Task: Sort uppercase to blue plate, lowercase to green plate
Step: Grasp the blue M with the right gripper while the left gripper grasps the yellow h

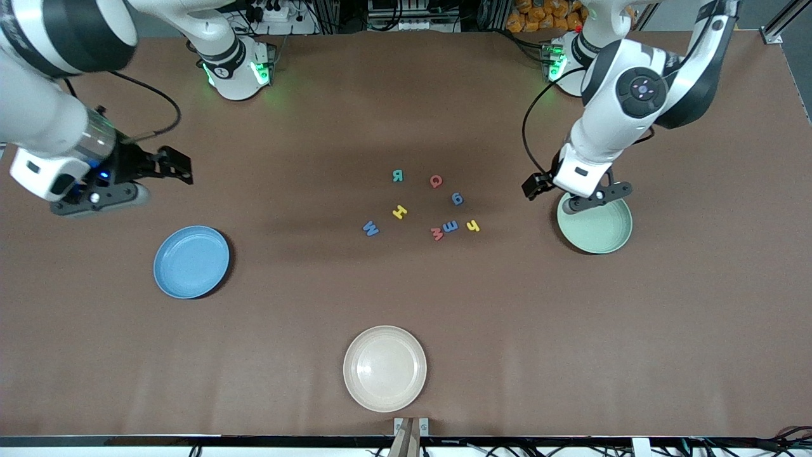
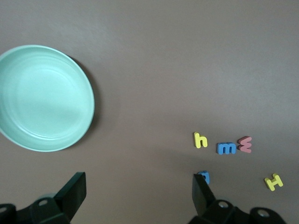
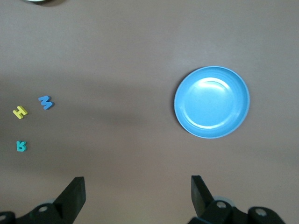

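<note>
Letters sit loose mid-table; left gripper (image 1: 583,200) hovers agape beside green plate (image 1: 602,231), right gripper (image 1: 124,181) agape, apparently near blue plate (image 1: 190,263).

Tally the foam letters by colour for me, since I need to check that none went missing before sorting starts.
Blue letters: 3, the W, the g and the m.
Yellow letters: 2, the H and the h.
Red letters: 2, the Q and the m-like one.
Teal letters: 1, the R.
Total: 8 letters, all lying on the table, none on a plate.
</note>
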{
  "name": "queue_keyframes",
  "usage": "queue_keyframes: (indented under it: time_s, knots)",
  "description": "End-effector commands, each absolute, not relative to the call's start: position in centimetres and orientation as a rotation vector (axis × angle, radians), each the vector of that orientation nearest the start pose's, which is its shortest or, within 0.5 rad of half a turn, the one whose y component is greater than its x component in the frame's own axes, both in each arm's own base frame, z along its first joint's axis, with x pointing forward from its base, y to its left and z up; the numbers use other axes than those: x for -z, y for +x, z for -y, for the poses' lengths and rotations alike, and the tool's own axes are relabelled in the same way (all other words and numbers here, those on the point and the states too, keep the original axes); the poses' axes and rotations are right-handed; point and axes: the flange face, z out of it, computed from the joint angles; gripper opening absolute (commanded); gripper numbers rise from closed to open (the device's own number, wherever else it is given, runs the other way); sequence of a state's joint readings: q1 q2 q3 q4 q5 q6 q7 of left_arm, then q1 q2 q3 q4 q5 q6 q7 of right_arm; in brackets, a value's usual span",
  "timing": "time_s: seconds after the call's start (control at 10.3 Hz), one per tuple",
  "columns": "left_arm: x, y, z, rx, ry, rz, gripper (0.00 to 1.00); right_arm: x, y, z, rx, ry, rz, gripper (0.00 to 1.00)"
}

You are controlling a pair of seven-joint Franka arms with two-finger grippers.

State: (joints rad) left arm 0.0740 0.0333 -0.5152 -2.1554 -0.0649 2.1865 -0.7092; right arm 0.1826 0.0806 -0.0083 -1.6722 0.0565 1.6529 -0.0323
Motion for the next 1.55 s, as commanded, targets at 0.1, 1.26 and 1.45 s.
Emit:
queue_keyframes:
  time_s: [0.1,1.26,1.45]
  knots:
    - [-34.8,48.8,25.9,-0.075,-3.199,0.542,1.0,-49.0,58.1,-16.3,-0.198,-3.077,0.266,1.0]
    - [-23.3,50.6,34.7,-0.035,-3.125,0.643,1.0,-32.2,56.5,-32.6,-0.058,-3.094,0.356,0.94]
    - [-22.0,50.5,36.1,-0.036,-3.112,0.67,1.0,-29.3,55.5,-34.8,-0.069,-3.172,0.211,0.94]
